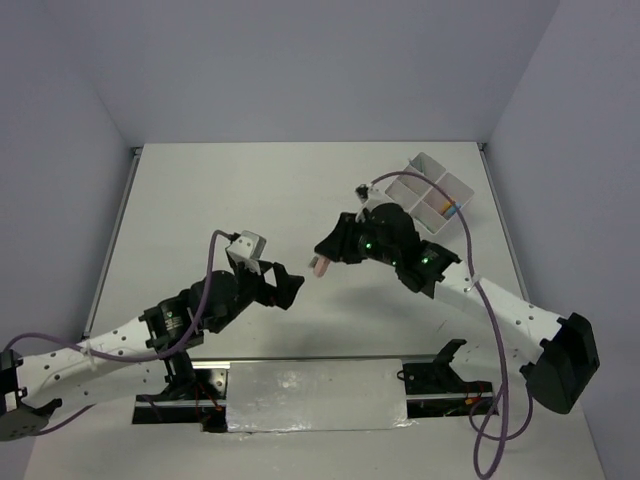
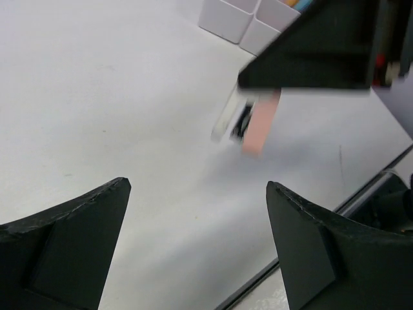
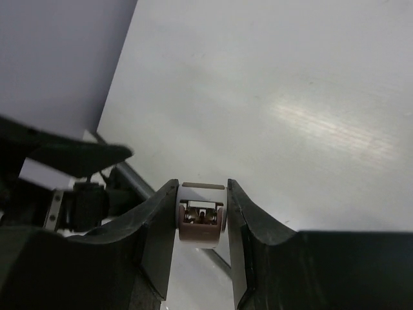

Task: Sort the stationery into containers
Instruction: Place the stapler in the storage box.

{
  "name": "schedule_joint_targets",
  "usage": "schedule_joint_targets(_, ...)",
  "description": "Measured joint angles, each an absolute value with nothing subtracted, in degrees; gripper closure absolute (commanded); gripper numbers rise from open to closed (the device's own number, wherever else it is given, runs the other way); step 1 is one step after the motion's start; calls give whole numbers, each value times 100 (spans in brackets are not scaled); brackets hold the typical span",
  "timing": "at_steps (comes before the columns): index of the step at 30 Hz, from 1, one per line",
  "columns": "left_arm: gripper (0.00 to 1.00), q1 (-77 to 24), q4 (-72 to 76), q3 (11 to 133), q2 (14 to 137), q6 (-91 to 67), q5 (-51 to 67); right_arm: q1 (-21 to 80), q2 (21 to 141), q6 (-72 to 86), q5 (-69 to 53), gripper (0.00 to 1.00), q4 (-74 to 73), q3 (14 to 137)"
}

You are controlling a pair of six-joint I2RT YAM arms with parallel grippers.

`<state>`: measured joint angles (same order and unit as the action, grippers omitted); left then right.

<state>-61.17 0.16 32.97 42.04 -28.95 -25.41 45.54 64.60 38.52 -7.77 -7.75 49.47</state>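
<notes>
Top external: right gripper (image 1: 322, 256) is pinching a short pink piece (image 1: 320, 267) by one end, near the middle of the counter (image 1: 250, 190). The free end pokes toward the left gripper (image 1: 292, 285), which sits just beside it, spread wide and holding nothing.

Reads like a handover pose. The right arm is the one nearer the tray (image 1: 425, 170) at the far right corner, so it makes sense for it to carry the piece.

Right wrist: both fingers are clamped flat on the piece's sides (image 3: 201, 223). Grip looks square.

Left wrist: the piece (image 2: 261, 126) hangs from the right gripper, apparently clear of the counter. The tray's wall (image 2: 222, 19) shows beyond.

Hard to make out:
- There's a blurred clear-and-dark bit next to the piece in the left wrist view. Can't tell if it belongs to the piece.
- End-on, the piece shows a small recess with some mechanism, so its exact type is unclear.
- A few coloured pieces (image 1: 446, 208) sit in one right-hand compartment, too small to identify.
- No other stationery is visible on the counter.
</notes>
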Motion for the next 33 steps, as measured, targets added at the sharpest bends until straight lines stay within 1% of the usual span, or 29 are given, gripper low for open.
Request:
schedule_joint_targets(3,1,-6112,-760,3809,4322,-3205,-2724,3649,6536,3850,-836,100,-1035,5225)
schedule_joint_targets(6,1,-6112,-1640,4335,4425,-3498,-2718,2849,6943,3850,-563,100,-1404,5944)
schedule_joint_targets(9,1,-6110,-2445,4829,4508,-3675,-2622,2405,7688,3848,-193,100,-1831,7032)
schedule_joint_targets(13,1,-6110,-3275,5157,4309,-3793,-2563,1935,8713,3846,-167,100,-2296,8372)
schedule_joint_targets(16,1,-6110,-3826,5229,3951,-3774,-2563,1629,9319,3846,285,100,-2571,8958)
schedule_joint_targets(18,1,-6110,-4047,5229,3717,-3754,-2571,1505,9404,3844,687,100,-2567,8785)
schedule_joint_targets(20,1,-6110,-4152,5227,3496,-3721,-2556,1448,9356,3846,1048,100,-2510,8355)
schedule_joint_targets(22,1,-6110,-4163,5227,3339,-3623,-2471,1374,9351,3846,1175,100,-2574,8117)
schedule_joint_targets(26,1,-6110,-4154,5212,3424,-3454,-2248,939,9192,3846,878,100,-2578,7946)
schedule_joint_targets(30,1,-6110,-4154,5212,3750,-3404,-2110,438,8503,3846,425,100,-2440,7609)
schedule_joint_targets(33,1,-6110,-4154,5190,3835,-3347,-2073,360,8053,3848,102,100,-2357,7642)
